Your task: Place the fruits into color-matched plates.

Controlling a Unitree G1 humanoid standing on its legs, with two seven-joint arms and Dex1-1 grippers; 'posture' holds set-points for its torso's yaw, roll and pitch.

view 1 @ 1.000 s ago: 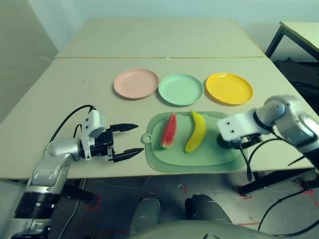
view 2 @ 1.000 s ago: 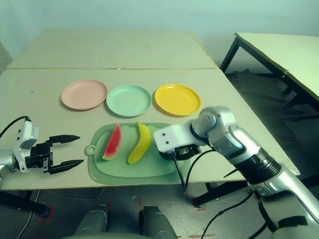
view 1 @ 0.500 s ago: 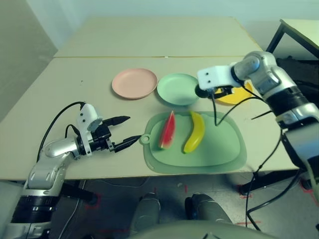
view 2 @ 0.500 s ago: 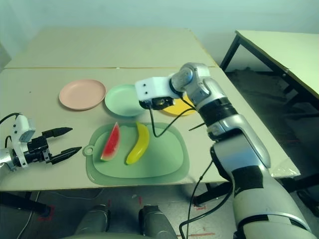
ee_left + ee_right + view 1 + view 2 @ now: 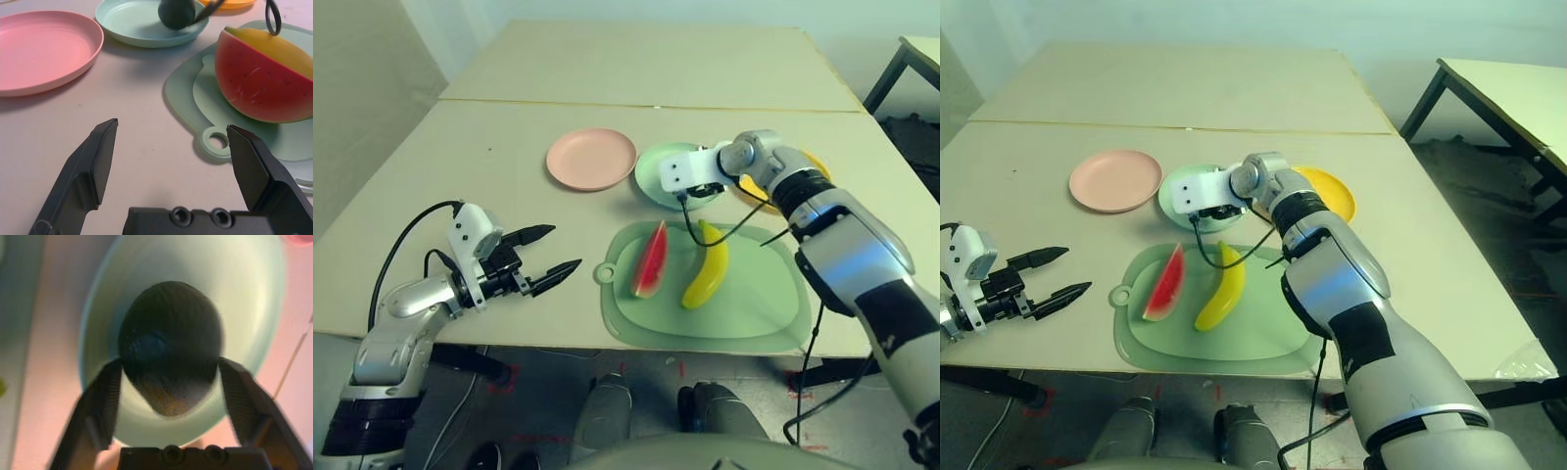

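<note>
While the right gripper (image 5: 168, 382) is hanging over the green plate (image 5: 658, 176) at centre frame in the head views, its two fingers (image 5: 98, 406) are standing spread, one to each side of the avocado (image 5: 171, 342). Finger tips are sitting level with the avocado's flanks, holding it. In the left wrist view the avocado (image 5: 176, 12) is held above the green plate's floor, near the far rim.

Left gripper (image 5: 543, 260) is hovering at lower left of the head views, over bare table (image 5: 460, 186), fingers spread wide and holding nothing. It is pointing toward the mat (image 5: 754, 313) and sitting apart from the mat's ring handle (image 5: 216, 142).

Pink plate (image 5: 591, 158) is lying upper centre-left, bare, just beside the green plate. Yellow plate (image 5: 1332, 192) is lying on the other side of the green plate, partly hidden behind the right forearm (image 5: 783, 176).

Watermelon (image 5: 651, 259) is standing on its rind edge on the mat, centre frame, red face showing. Banana (image 5: 708, 274) is lying just to its right on the mat, curved, close beside it but not touching. A black cable (image 5: 705, 230) is drooping from the right wrist down across the banana's upper end.

A second table (image 5: 1498, 83) is standing at upper right.
</note>
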